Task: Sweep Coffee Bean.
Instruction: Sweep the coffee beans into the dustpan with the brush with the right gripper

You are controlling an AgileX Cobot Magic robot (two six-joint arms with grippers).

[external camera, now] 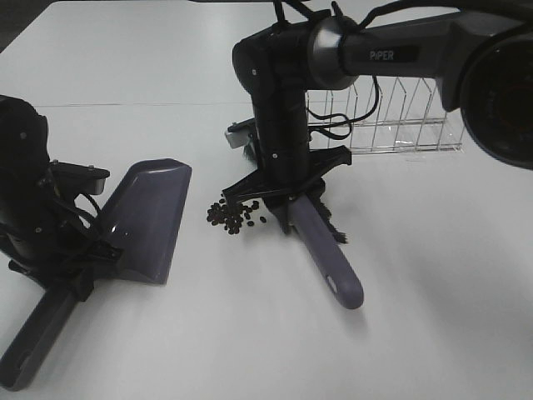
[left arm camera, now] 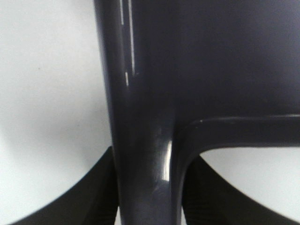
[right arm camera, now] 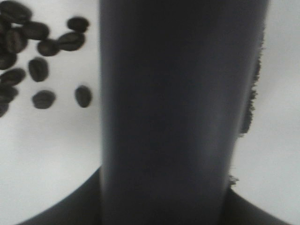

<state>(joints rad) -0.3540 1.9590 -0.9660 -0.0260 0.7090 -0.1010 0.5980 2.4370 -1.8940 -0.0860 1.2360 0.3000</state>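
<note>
Coffee bean: a loose heap of small dark oval beans lying on the table at the centre of the high view, between dustpan and brush. No beans can be seen on the dustpan. Entries follow by size.

- **Table:** white and plain, filling the frame.
- **Right arm:** black, entering from the upper right. It has "PIPER" in white letters on the forearm, the only writing that can be read.
- **Left arm:** black, at the left edge, with no legible marking.
- **Wire rack:** thin upright dividers, upper right, behind the right arm.
- **Dustpan:** purple, lower left, flat on the table. Its handle runs to the lower left corner, and its right edge is nearest the beans with bare table between.
- **Brush:** purple handle slanting to the lower right of centre, with dark bristles under the gripper.
- **Left gripper:** clamped on the dustpan handle, well apart from the beans.
- **Right gripper:** clamped on the brush handle, with the heap just beside it on its left in the high view. In the right wrist view, beans lie scattered close beside the handle.
</note>
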